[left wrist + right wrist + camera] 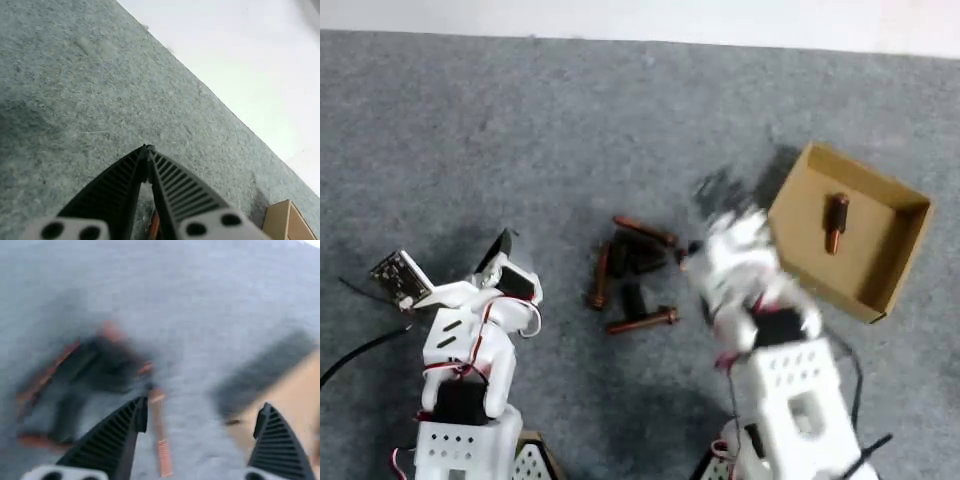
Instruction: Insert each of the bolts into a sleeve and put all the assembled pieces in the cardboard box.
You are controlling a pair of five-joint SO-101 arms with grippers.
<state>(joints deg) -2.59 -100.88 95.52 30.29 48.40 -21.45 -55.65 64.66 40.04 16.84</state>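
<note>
Both empty: left pincer (146,148) closed, right pincer (203,405) wide open near blurred bolts (642,321).

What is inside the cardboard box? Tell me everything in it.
One bolt with a dark sleeve on it lies on the floor of the cardboard box. Nothing else shows; the near wall may hide a thin strip of floor.

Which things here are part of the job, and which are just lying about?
Job: loose bolts, black sleeves, cardboard box, assembled piece inside it.
Just lying about: grey mat, black cable.
</note>
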